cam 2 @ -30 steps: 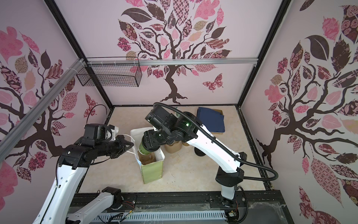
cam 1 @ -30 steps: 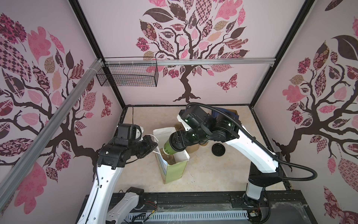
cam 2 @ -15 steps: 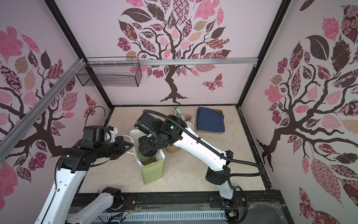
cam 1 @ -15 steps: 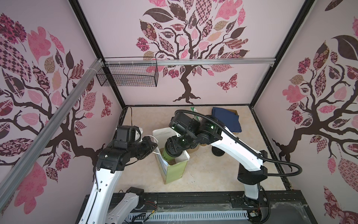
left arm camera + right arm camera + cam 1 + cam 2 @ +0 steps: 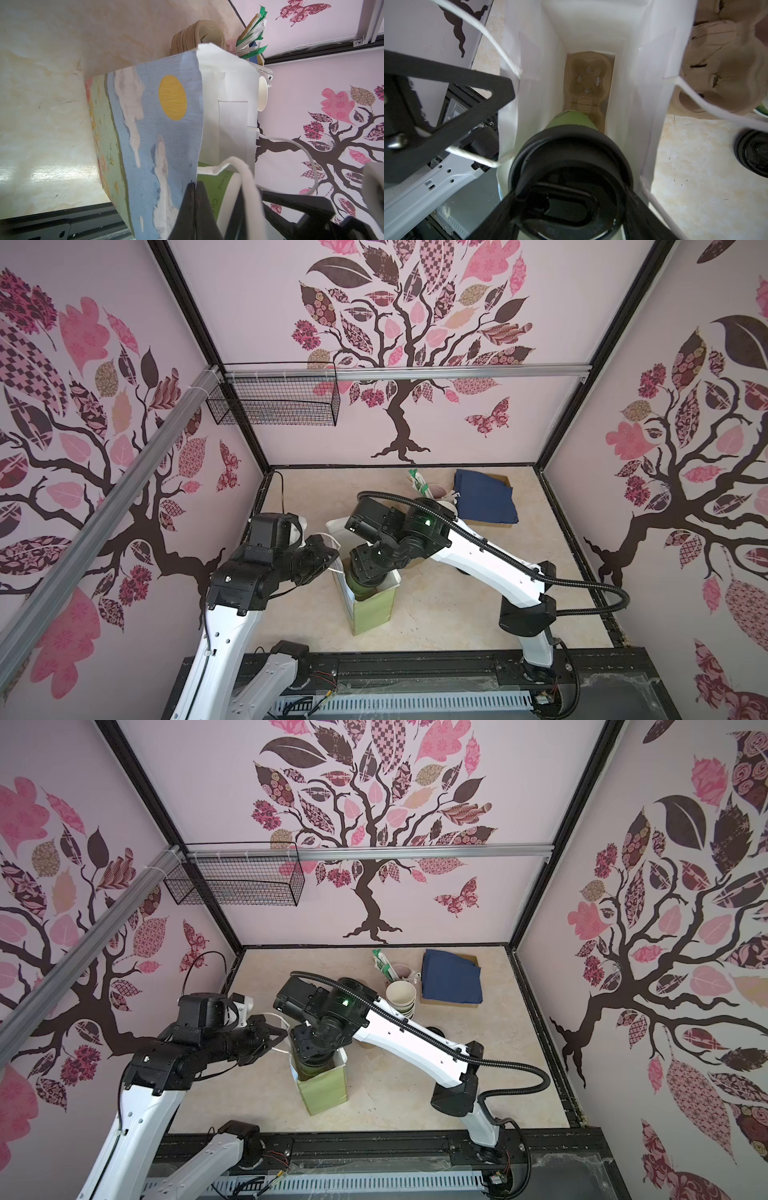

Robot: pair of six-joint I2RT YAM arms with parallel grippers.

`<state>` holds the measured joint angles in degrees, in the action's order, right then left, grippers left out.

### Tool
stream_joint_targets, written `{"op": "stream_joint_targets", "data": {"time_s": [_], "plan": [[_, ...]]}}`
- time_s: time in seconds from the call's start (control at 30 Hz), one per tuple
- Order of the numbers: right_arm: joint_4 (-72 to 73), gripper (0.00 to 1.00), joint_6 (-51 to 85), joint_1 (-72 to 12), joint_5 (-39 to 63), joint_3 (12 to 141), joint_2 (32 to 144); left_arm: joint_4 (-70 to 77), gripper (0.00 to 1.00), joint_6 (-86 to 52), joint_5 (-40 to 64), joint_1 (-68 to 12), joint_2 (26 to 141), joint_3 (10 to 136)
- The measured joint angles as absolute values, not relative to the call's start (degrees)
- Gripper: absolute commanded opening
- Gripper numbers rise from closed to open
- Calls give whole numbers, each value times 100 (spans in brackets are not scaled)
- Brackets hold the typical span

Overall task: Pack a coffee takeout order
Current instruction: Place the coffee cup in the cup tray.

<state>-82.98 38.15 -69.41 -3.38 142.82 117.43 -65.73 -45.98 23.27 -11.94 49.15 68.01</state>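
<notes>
- You'll see the paper bag (image 5: pixel 149 135) is matt paper, with a brush-textured print outside and plain white inside.
- Its handles (image 5: pixel 243 172) look like twisted white paper cord.
- The cup (image 5: pixel 571 119) is matt olive paper; its lid (image 5: pixel 571 149) is glossy black plastic.
- The carrier (image 5: pixel 588 83) is rough tan pulp.
- The counter (image 5: pixel 41 104) is smooth and marbled, with a sheen.
- The napkin (image 5: pixel 484 495) looks matt navy.
</notes>
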Motion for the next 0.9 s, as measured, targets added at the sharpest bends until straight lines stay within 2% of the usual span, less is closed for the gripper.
{"op": "stream_joint_targets", "data": {"time_s": [0.9], "plan": [[-8291,69,3815,-7227,-320,13716,12230,-6440,0,-5116,2355,-1205,4278,6372]]}}
